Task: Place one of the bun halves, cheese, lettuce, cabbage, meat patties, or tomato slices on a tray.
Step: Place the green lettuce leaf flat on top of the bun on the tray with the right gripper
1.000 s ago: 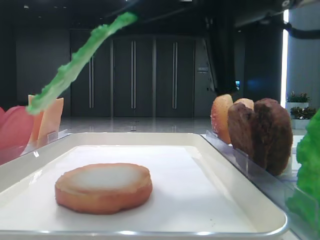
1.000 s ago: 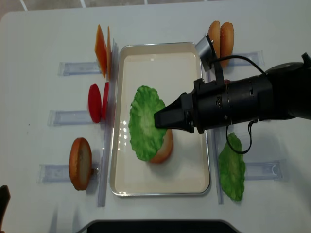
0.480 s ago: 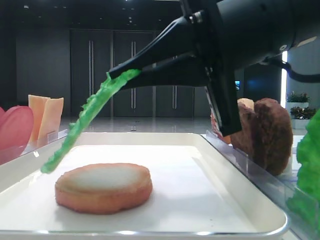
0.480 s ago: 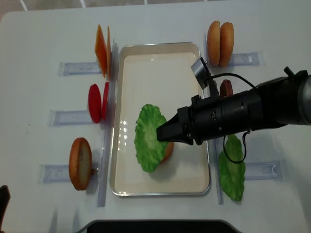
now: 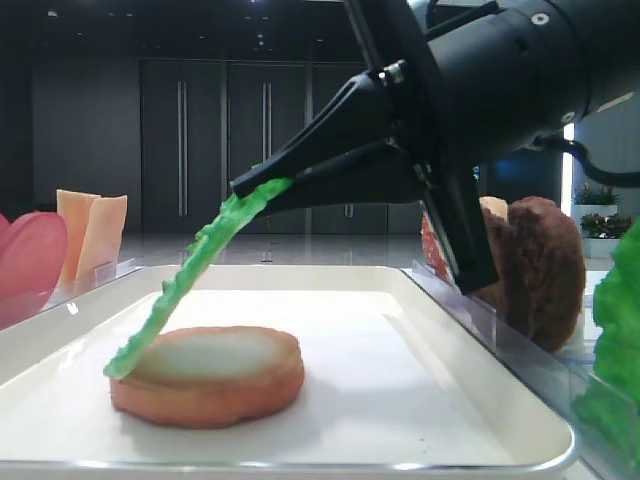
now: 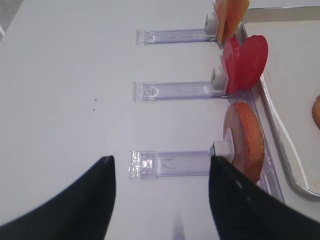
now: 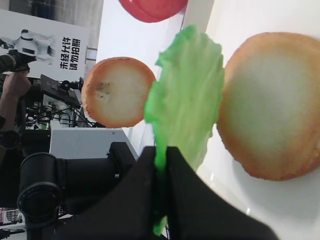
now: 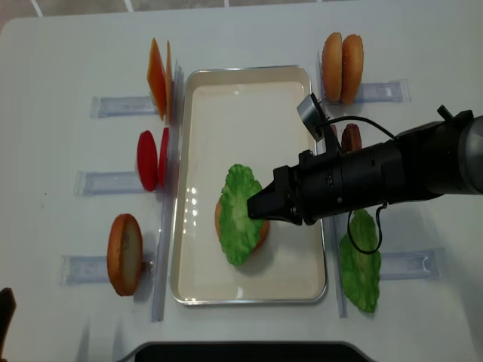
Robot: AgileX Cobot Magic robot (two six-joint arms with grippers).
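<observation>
A large white tray (image 8: pixel 198 98) lies mid-table with one bun half (image 5: pixel 215 378) flat on its paper liner. My right gripper (image 8: pixel 253 210) reaches in from the right and is shut on the edge of a frilly green lettuce leaf (image 8: pixel 240 213). The lettuce (image 5: pixel 200 268) hangs slanted from the pinched edge (image 7: pixel 161 155), and its free end rests on the bun's top. From above, the leaf covers most of that bun half (image 8: pixel 218 219). My left gripper (image 6: pixel 161 172) stands open over the bare table, left of the tray, with nothing between its fingers.
Left of the tray stand clear holders with cheese (image 8: pixel 158 75), tomato slices (image 8: pixel 151 160) and a bun half (image 8: pixel 124 254). On the right are two bun halves (image 8: pixel 342 56), a meat patty (image 8: pixel 351 137) under my arm, and another lettuce leaf (image 8: pixel 361 268).
My right gripper has come down and moved toward the near end of the tray with the lettuce. The leaf's free end, high in the air before, now lies on the bun half.
</observation>
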